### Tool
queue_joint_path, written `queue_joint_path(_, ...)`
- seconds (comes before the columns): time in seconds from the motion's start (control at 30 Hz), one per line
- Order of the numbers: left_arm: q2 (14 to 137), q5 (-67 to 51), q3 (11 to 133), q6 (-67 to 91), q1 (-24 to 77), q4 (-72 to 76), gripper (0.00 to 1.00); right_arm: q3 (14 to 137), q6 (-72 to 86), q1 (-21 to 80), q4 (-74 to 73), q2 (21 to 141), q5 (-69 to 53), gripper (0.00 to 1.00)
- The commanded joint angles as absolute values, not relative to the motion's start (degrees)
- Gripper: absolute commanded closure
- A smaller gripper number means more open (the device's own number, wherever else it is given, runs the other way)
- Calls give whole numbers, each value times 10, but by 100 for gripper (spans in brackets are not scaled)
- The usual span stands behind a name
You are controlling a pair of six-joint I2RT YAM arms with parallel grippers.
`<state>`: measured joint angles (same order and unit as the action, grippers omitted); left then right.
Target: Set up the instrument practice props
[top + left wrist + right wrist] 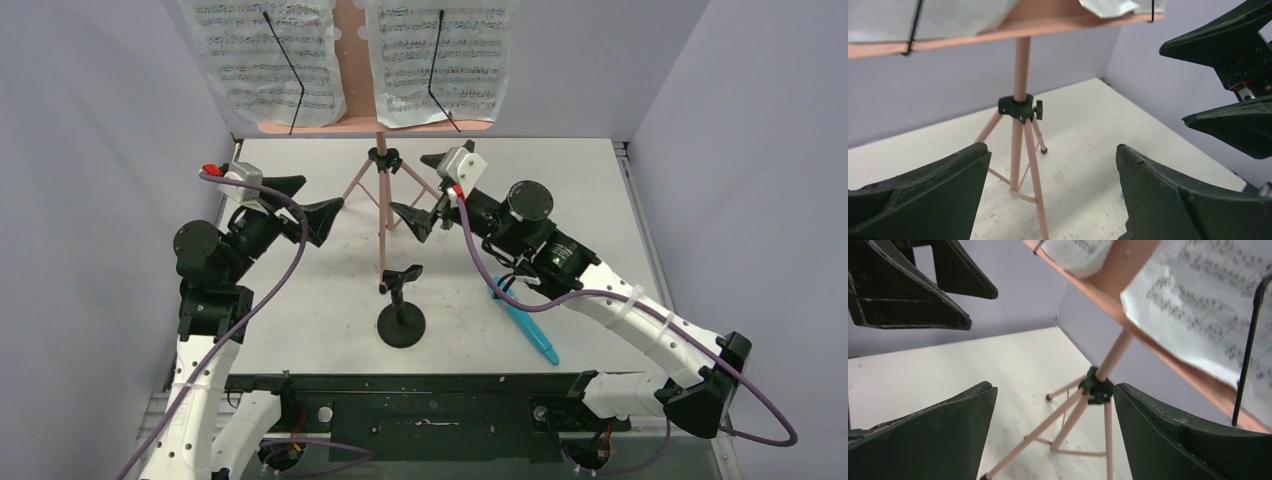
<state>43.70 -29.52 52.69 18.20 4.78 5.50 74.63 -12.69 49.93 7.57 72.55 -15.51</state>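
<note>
The pink tripod music stand (381, 190) stands upright at the table's back middle, also in the left wrist view (1020, 130) and the right wrist view (1100, 390). Two white sheet-music pages, left (265, 55) and right (440, 55), rest on its desk under black wire holders. The short black round-based mic stand (401, 310) stands in front of it, its clip empty. The teal recorder lies flat on the table at front right, partly under my right arm. My left gripper (318, 205) is open and empty, left of the tripod. My right gripper (425, 190) is open and empty, right of the tripod.
Lilac walls (90, 180) close in the white table (560, 170) at the back and both sides. The black frame (420, 410) with the arm bases runs along the near edge. Purple cables (265, 290) hang off both arms.
</note>
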Motion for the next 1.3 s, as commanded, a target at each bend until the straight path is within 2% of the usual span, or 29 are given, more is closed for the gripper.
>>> queue_joint_path(0.0,440,-392,518,162,47,3,3,680,-150,501,55,672,-61,10)
queue_joint_path(0.17,455,-443,515,130,60,-38,4,623,-141,495,35,648,-17,10)
queue_joint_path(0.37,486,-452,533,82,109,-104,3,559,-56,473,42,632,38,10)
queue_joint_path(0.7,560,-359,594,-59,234,-267,4,532,67,379,-60,642,58,10)
queue_joint_path(1.27,629,-216,616,-139,362,-313,3,474,106,376,-122,612,145,10)
